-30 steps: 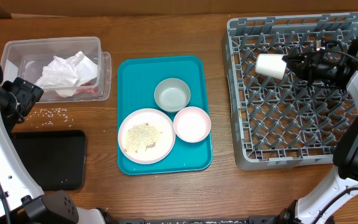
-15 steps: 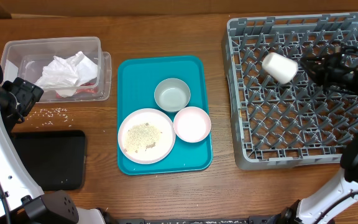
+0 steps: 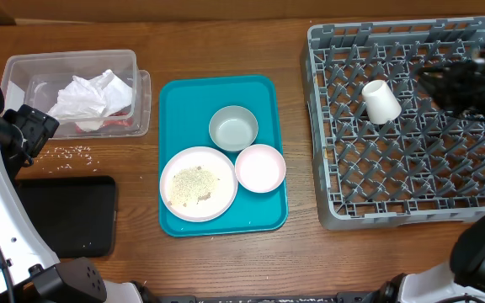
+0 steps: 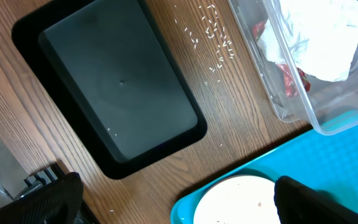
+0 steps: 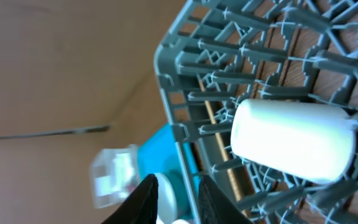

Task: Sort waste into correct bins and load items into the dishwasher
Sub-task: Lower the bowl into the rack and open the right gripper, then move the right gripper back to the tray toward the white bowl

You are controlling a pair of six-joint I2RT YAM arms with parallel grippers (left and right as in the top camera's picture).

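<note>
The small white cup [image 3: 381, 101] rests tilted on the pegs of the grey dishwasher rack [image 3: 331, 210], free of any grip. My right gripper [image 3: 432, 84] is a dark blur just right of it. In the right wrist view the cup [image 5: 294, 140] lies above the slightly parted fingers [image 5: 146, 198], which hold nothing. The plate [image 3: 198, 183] with crumbs, white bowl [image 3: 260, 167] and grey bowl [image 3: 233, 128] sit on the teal tray [image 3: 263, 93]. Napkin [image 3: 91, 97] and red wrapper [image 3: 120, 123] lie in the clear tub [image 3: 23, 71]. My left gripper [image 3: 28, 130] hangs open.
Rice crumbs [image 3: 72, 152] are scattered on the wood between the tub and the black tray [image 3: 66, 215]. In the left wrist view the black tray [image 4: 120, 93] is empty, with crumbs [image 4: 213, 31] beyond it and the plate [image 4: 241, 202] between my fingers.
The right gripper let go of the cup, which dropped onto the rack pegs and tipped. The gripper has drawn back to the right with its jaws slightly parted. The left arm is still.
</note>
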